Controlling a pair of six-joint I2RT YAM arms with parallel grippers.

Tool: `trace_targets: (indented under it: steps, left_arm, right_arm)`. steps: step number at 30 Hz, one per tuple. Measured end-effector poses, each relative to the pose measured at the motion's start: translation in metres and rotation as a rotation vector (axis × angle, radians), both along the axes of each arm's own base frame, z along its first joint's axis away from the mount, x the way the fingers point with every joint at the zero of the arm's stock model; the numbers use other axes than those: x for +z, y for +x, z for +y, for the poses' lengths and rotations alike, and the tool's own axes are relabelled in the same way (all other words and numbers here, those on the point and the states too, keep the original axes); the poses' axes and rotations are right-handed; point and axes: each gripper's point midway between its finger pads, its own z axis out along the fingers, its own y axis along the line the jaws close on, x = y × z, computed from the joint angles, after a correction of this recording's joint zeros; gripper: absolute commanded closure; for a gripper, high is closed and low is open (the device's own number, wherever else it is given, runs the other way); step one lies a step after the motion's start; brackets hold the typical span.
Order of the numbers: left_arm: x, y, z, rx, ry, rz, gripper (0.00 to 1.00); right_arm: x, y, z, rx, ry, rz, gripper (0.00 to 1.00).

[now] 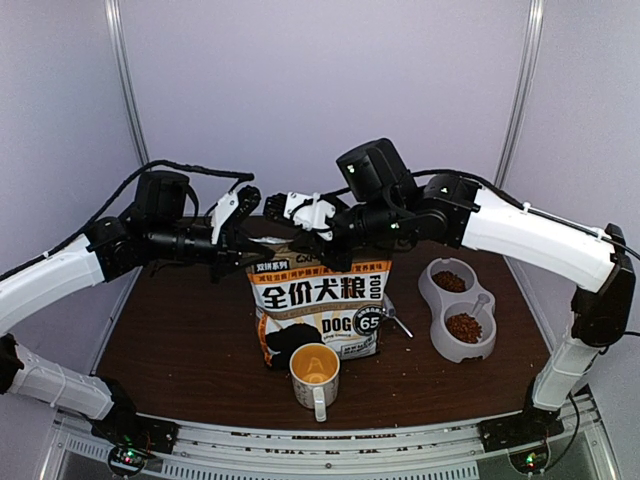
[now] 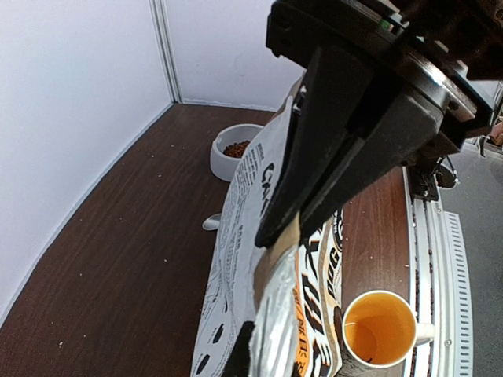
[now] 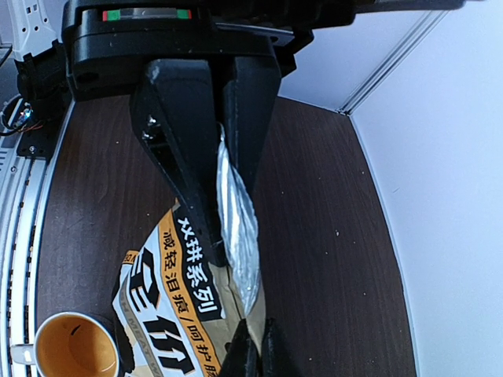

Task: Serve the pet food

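The white, tan and orange pet food bag (image 1: 318, 305) stands upright mid-table, printed with black Chinese characters and "DOG". My left gripper (image 1: 240, 256) is shut on the left part of its top edge. My right gripper (image 1: 318, 246) is shut on the right part of that edge. In the left wrist view my gripper (image 2: 277, 234) pinches the bag (image 2: 236, 290). In the right wrist view my gripper (image 3: 230, 216) clamps the bag's silver-lined top (image 3: 238, 236). Reddish-brown kibble (image 1: 463, 326) fills both cups of a grey double bowl (image 1: 440, 338).
An orange-lined white mug (image 1: 315, 372) stands just in front of the bag; it also shows in the left wrist view (image 2: 379, 328) and the right wrist view (image 3: 75, 347). A pale scoop (image 1: 482, 304) rests in the bowl. A metal spoon (image 1: 399, 321) lies beside the bag.
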Motion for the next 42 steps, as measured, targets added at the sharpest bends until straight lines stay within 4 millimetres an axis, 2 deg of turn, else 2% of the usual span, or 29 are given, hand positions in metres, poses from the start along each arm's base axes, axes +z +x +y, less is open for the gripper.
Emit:
trace_targets:
  steps: [2,4,9,12,17,22,30,37,42]
  left_arm:
    - [0.000,0.000,0.000,0.000,0.002,-0.002,0.85]
    - [-0.001,0.001,0.001,0.006,0.010,-0.013,0.84]
    - [0.003,0.003,0.008,0.038,0.022,-0.042,0.90]
    - [0.009,0.002,0.013,0.055,0.021,-0.066,1.00]
    - [0.010,0.001,0.015,0.054,0.030,-0.082,1.00]
    - [0.010,-0.001,0.014,0.046,0.028,-0.080,1.00]
    - [0.010,-0.004,0.013,0.026,0.021,-0.073,1.00]
    - [0.010,-0.005,0.012,0.021,0.019,-0.071,1.00]
    - [0.010,-0.006,0.012,0.013,0.017,-0.069,1.00]
  right_arm:
    - [0.000,0.000,0.000,0.000,0.002,0.000,1.00]
    - [0.000,0.000,0.000,-0.001,0.003,0.001,1.00]
    - [0.000,0.001,0.000,-0.003,0.005,0.002,1.00]
    - [0.000,0.002,0.000,-0.006,0.006,0.001,1.00]
    - [0.000,0.002,0.000,-0.007,0.009,0.003,0.99]
    - [0.001,0.001,0.001,-0.007,0.019,0.021,0.85]
    - [0.003,0.000,0.010,0.010,0.046,0.046,0.74]
    - [0.000,-0.002,0.017,0.032,0.056,0.067,0.73]
    - [0.002,-0.004,0.022,0.051,0.071,0.079,0.77]
